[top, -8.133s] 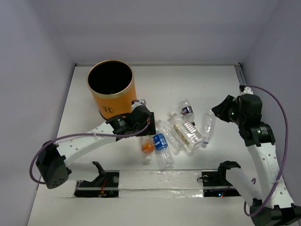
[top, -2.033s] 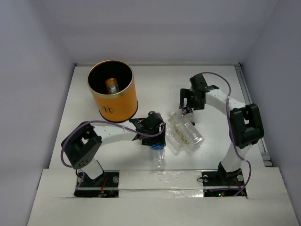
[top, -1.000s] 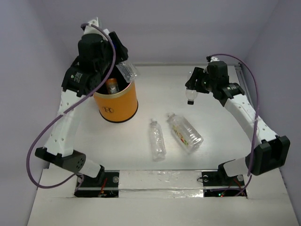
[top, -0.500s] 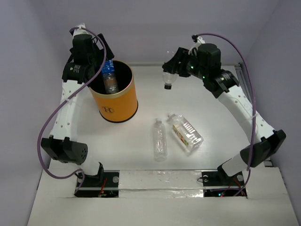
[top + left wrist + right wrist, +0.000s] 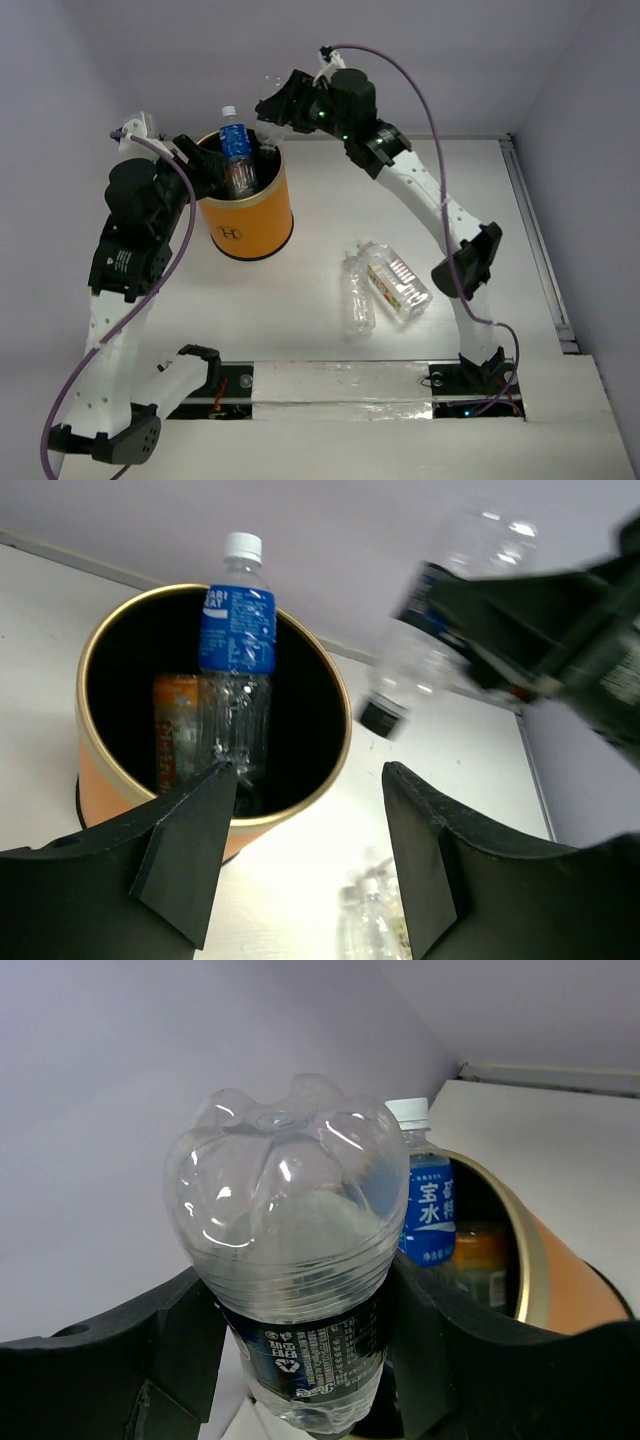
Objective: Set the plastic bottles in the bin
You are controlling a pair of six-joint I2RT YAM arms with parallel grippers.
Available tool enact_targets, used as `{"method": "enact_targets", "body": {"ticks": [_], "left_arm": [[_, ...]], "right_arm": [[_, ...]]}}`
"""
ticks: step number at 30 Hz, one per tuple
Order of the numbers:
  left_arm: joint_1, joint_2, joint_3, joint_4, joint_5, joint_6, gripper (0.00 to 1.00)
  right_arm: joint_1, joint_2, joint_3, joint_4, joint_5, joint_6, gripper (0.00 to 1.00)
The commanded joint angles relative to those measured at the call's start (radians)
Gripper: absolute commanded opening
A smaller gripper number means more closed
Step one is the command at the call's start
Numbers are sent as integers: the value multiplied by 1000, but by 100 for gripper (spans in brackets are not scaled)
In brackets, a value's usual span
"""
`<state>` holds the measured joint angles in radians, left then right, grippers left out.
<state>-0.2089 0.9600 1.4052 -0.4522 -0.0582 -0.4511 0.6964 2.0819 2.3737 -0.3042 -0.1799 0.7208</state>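
Bin (image 5: 247, 210) upright on the desk (image 5: 450, 170), far left part. Inside it: blue-labelled bottle (image 5: 235, 670) standing, white cap poking above the rim; orange bottle (image 5: 176, 735) beside it, lower down.

Left jaws stand apart with nothing between them, by the bin's left rim, looking into it.

Right jaws clamped round a dark-labelled bottle (image 5: 295, 1260), tilted cap end down, held high at the bin's far rim. Over the mouth or just beyond it, hard to say.

Well right of the bin, lying on the desk and touching: clear bottle (image 5: 358, 297) and yellow-green-labelled bottle (image 5: 400, 285).
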Motion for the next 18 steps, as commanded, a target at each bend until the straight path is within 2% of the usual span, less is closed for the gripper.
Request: {"method": "enact_targets", "body": {"ticks": [1,6,9,13,18], "left_arm": [[-36,-35,-31,-14,-40,-1,57],[-75,-20,7,-22,-23,9,57],[-96,-4,20,-20,-15,20,59],[-115,9,35,-22,4,19,62],[-168,0,25,-49,53,-3,63]], "right_arm": [[38,76,140,97,48,19,62],[86,179,185,102,143,-110,69],[97,182,161,62,177,-138,87],[97,116,91,89,213,-164,98],[97,32,79,76,224,-222,99]]}}
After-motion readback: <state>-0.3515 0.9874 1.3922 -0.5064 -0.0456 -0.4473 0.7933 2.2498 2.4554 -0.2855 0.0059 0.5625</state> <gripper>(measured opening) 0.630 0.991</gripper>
